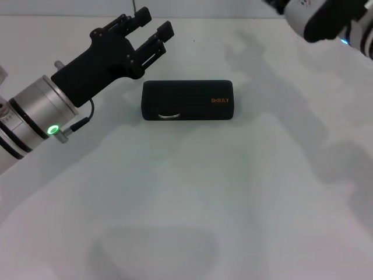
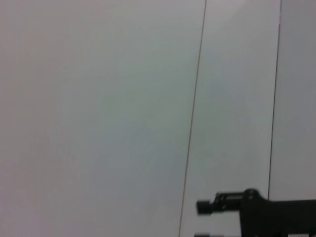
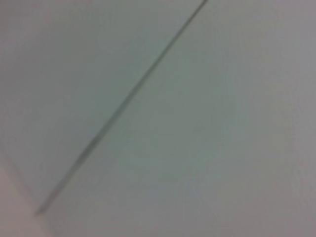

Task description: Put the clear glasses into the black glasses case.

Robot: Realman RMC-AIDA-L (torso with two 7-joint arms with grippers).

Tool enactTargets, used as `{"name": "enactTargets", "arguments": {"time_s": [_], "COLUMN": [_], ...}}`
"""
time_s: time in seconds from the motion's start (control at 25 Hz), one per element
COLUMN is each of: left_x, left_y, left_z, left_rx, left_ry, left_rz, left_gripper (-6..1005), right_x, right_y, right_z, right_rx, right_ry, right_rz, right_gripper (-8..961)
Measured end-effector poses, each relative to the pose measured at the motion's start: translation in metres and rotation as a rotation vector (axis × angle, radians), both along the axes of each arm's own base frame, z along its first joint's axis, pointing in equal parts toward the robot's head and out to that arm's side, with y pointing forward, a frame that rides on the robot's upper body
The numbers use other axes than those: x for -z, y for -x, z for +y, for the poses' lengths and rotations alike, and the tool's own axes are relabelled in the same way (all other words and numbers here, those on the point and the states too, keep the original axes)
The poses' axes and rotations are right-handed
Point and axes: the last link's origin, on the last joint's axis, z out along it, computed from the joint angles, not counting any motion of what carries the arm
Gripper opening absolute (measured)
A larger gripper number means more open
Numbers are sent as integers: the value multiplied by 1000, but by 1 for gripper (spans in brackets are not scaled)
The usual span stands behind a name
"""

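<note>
The black glasses case (image 1: 187, 101), a closed, matte, round-cornered box, lies beside the left hand (image 1: 152, 28), fingers spread.

Mostly black on white here

Black glasses case (image 1: 187, 101) with orange lettering, white table (image 1: 233, 198), left gripper (image 1: 152, 30) black on a silver wrist with green light.

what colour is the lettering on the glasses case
Orange, on the black glasses case; the head view shows it best.
</note>
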Motion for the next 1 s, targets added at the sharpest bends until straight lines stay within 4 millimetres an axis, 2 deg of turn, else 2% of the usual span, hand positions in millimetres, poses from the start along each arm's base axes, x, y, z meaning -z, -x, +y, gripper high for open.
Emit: {"name": "enactTargets", "arguments": {"time_s": [0.16, 0.36, 0.4, 0.68, 0.8, 1.0], "left_x": [-1, -1, -1, -1, -1, -1], "left_y": [-1, 1, 2, 4, 4, 1], "left_z": [0, 0, -1, -2, -2, -1], "left_rx": [6, 2, 0, -6, -5, 5], "left_ry": [-7, -9, -10, -12, -13, -9], "left_rz": [6, 8, 8, 7, 7, 10], "left_gripper": [567, 567, 567, 568, 568, 568], "right_x": [1, -11, -21, -27, -22, -9], "right_y": [6, 5, 1, -27, -33, -22], "right_z": [4, 1, 1, -2, -2, 2], "right_rx": [58, 72, 61, 45, 31, 72], "right_ry": [148, 327, 358, 366, 357, 340], "right_rz": [-57, 40, 103, 252, 223, 19], "right_gripper": [567, 554, 551, 533, 526, 526]}}
